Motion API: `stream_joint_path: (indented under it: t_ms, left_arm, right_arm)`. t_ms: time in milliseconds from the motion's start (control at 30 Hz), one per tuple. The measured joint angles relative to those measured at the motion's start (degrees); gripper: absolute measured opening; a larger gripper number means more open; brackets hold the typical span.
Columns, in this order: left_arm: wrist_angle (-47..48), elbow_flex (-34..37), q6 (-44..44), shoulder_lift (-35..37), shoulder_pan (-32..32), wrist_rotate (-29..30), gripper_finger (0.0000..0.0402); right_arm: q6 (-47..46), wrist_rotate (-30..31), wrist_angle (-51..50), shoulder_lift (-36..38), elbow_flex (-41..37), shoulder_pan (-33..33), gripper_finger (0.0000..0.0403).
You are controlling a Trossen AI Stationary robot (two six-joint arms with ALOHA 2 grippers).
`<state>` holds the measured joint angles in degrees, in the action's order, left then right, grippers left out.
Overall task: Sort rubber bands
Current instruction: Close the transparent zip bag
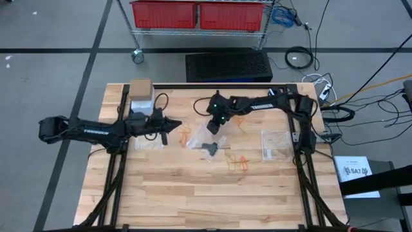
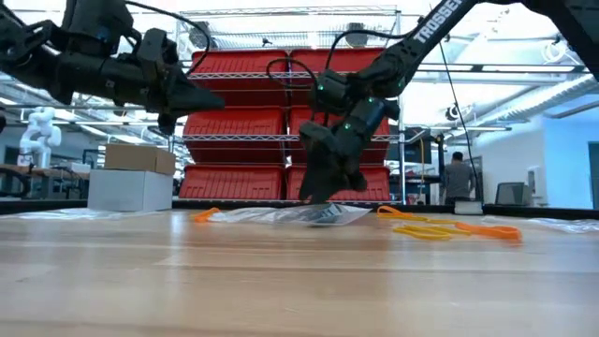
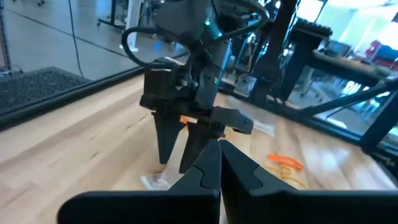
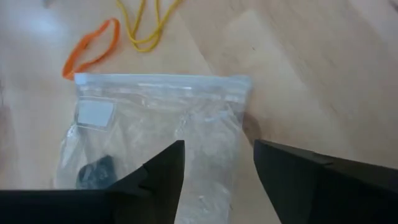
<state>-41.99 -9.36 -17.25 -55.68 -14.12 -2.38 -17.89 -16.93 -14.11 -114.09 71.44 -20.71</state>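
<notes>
Hovering over a clear crinkly plastic bag (image 4: 155,124) near the middle of the wooden plank counter (image 1: 193,200), the right gripper (image 1: 212,126) has its two dark wedge fingers apart, nothing between them. Bag is flat, zip-top, with a small white label and a dark clump inside; black rubber bands (image 4: 96,171), as far as can be told. Just off the bag's sealed edge lie a thin orange loop (image 4: 90,46) and a pale yellow loop (image 4: 146,28), both limp and flat on the wood. More orange and yellow bands (image 1: 239,162) sit at about 4 o'clock from the bag; others (image 1: 183,134) at about 10 o'clock. Second clear bag (image 1: 275,143) lies toward 3 o'clock. Left gripper (image 1: 172,124), fingers pressed together and empty, hangs above the counter at 9 o'clock of the bag. Cardboard box (image 1: 141,87) at the counter's far left corner.
</notes>
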Motion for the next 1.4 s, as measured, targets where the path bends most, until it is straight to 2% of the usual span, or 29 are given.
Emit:
stream_joint_path:
  t_ms: [367, 467, 600, 633, 767, 833, 1000, 1167, 1400]
  left_arm:
    - [-3.46, 2.98, -2.45, 0.00, -0.82, -0.87, 0.0002]
    - [-5.15, 2.98, -2.52, 0.02, -0.80, -0.93, 0.0002]
    - [-8.36, 2.98, -2.91, 0.00, -0.83, -0.56, 0.0002]
    - [-9.23, 3.00, -2.68, 0.00, -0.87, -0.36, 0.0002]
    - [-12.13, 3.22, -1.88, 0.00, -0.93, 1.27, 0.0002]
    - [-12.92, 3.22, -1.50, 0.00, -0.93, 1.33, 0.0002]
    - [-14.25, 3.22, -0.83, 0.00, -0.93, 1.23, 0.0002]
    - [-19.66, 3.22, 1.21, 0.00, -0.93, 0.18, 0.0006]
    - [-22.74, 2.88, 4.67, 0.00, -0.93, 1.10, 0.0065]
  right_arm:
    - [-2.49, -0.96, 3.11, -2.90, 0.15, 0.48, 0.0177]
    - [-2.34, -0.54, 5.64, -3.56, 0.15, 1.16, 0.0135]
    - [-0.14, -1.22, 6.73, -3.80, 0.03, 2.12, 0.0032]
    - [0.41, -1.43, 6.76, -3.80, 0.00, 2.38, 0.0017]
    - [0.91, -1.02, 6.88, -2.57, 0.00, 3.35, 0.0005]
    - [1.44, 2.36, 7.01, -0.73, 0.02, 3.90, 0.0002]
    - [2.37, 6.56, 6.91, 5.93, 0.04, 5.38, 0.0001]
    - [4.21, 13.95, 5.67, 14.40, 0.15, 7.30, 0.0000]
    - [6.95, 23.03, 4.70, 24.15, 0.16, 10.04, 0.0000]
